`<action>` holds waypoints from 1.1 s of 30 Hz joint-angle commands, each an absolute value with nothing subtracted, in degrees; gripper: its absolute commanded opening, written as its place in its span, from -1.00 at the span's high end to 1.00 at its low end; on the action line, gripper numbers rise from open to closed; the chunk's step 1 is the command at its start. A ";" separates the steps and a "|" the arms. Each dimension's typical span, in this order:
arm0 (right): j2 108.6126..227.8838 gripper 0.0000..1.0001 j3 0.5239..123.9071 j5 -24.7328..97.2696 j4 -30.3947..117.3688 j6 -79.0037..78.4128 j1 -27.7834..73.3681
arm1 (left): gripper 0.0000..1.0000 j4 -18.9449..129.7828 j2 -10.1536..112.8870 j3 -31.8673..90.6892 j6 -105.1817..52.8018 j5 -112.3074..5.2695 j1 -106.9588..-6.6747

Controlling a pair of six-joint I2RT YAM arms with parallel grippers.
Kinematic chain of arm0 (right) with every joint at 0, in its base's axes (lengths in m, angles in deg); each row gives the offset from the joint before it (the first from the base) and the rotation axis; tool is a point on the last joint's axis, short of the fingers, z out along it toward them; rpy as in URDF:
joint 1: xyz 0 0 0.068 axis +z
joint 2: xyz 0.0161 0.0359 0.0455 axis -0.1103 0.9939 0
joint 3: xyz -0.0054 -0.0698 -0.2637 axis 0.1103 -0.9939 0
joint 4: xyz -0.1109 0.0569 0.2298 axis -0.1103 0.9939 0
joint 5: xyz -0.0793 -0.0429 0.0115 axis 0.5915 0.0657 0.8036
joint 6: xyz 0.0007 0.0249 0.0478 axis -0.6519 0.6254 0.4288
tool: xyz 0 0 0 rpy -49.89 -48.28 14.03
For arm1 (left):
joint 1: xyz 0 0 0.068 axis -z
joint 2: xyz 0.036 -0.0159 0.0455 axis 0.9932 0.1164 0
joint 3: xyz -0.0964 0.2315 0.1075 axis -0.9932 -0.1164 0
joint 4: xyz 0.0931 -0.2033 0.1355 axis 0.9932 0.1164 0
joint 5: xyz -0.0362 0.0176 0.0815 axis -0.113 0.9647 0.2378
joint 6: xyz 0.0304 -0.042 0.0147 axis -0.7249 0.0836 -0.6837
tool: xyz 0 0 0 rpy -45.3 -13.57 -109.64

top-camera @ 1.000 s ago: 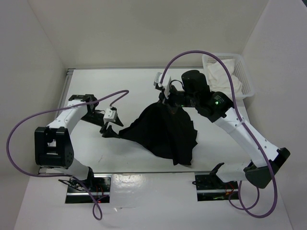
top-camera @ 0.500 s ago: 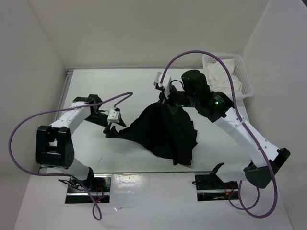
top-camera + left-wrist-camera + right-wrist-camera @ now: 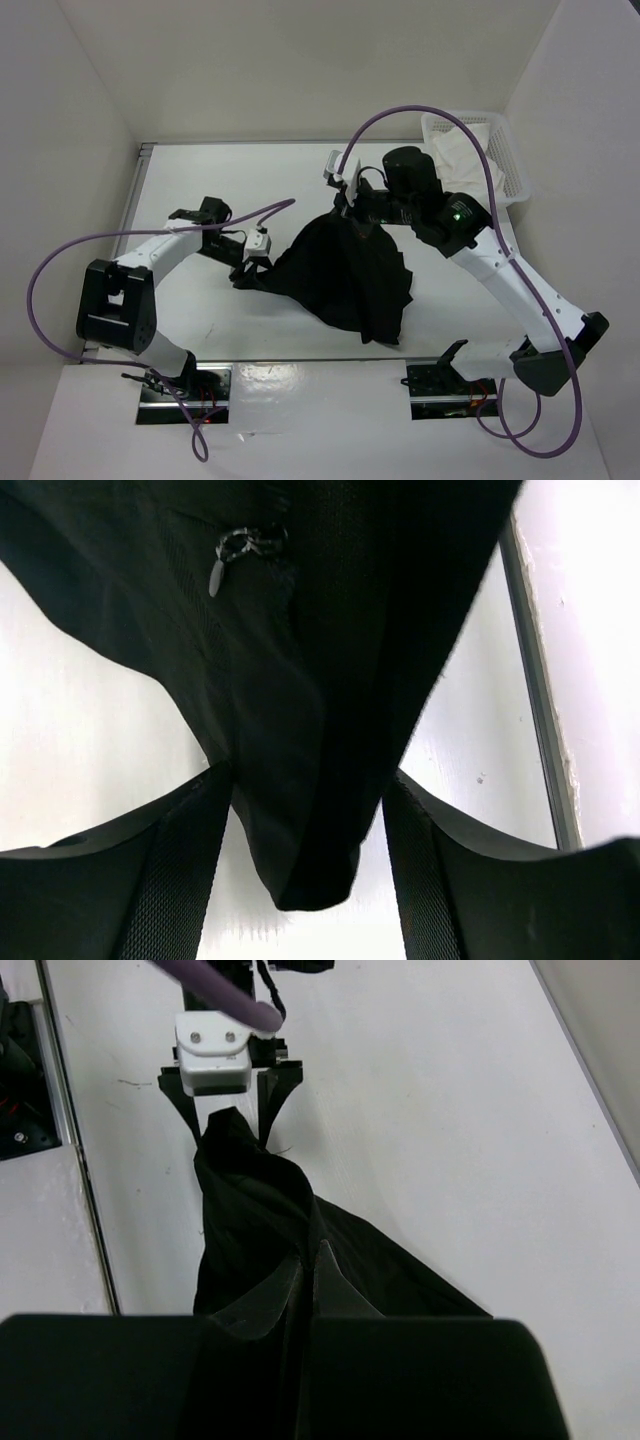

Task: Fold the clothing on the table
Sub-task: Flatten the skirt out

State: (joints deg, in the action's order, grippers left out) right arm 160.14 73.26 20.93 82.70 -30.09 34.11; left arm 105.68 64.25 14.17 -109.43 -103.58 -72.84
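Note:
A black piece of clothing (image 3: 345, 275) lies in a peaked heap on the white table (image 3: 200, 180). My right gripper (image 3: 350, 215) is shut on its upper edge and holds that part lifted; in the right wrist view the fingers (image 3: 311, 1260) pinch a fold of the black fabric (image 3: 260, 1210). My left gripper (image 3: 250, 272) is at the garment's left corner. In the left wrist view its jaws (image 3: 308, 775) stand open on either side of the hanging corner (image 3: 300, 680), which carries a zipper pull (image 3: 240, 550). The cloth tip hangs between the fingers, unclamped.
A white basket (image 3: 505, 160) holding pale cloth (image 3: 455, 150) stands at the table's back right corner. Purple cables loop over both arms. A metal rail (image 3: 540, 700) edges the table. White walls enclose the back and sides.
My left gripper has moved right across the table to the garment's left corner and now straddles it. The right gripper and the lifted cloth have stayed put.

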 commanded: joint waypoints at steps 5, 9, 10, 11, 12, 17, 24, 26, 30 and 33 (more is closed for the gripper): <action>155.55 0.98 76.23 24.57 79.63 -29.43 33.83 | -0.30 105.07 65.96 13.84 -106.41 -101.25 -70.48; 154.93 0.98 76.23 26.76 79.10 -28.91 33.83 | -0.30 105.07 65.96 13.84 -105.89 -101.24 -70.48; 154.93 0.98 76.23 27.29 79.10 -28.91 33.83 | -0.27 105.07 65.96 13.84 -105.88 -101.24 -70.48; 154.93 0.98 76.23 27.82 78.58 -28.91 33.83 | -0.27 105.07 65.96 13.84 -105.88 -101.24 -70.48; 154.41 0.98 76.23 28.43 78.58 -28.91 33.83 | -0.27 105.07 65.96 13.84 -105.88 -101.24 -70.48; 154.40 0.98 76.23 28.96 78.58 -28.38 33.83 | -0.17 105.07 65.96 13.84 -105.36 -101.24 -70.48; 153.35 0.98 76.23 29.50 78.05 -28.38 33.83 | 0.50 105.07 68.59 15.25 -103.34 -100.19 -69.96; 153.35 0.98 75.61 29.50 77.53 -28.38 33.83 | 0.74 105.68 69.38 16.91 -102.81 -100.19 -69.96; 152.21 0.98 75.00 31.95 76.82 -28.38 33.30 | 1.00 105.69 69.92 18.06 -99.83 -98.00 -69.96; 150.63 1.00 73.59 34.94 74.80 -27.85 32.07 | 1.00 103.59 68.17 19.46 -94.04 -94.66 -69.96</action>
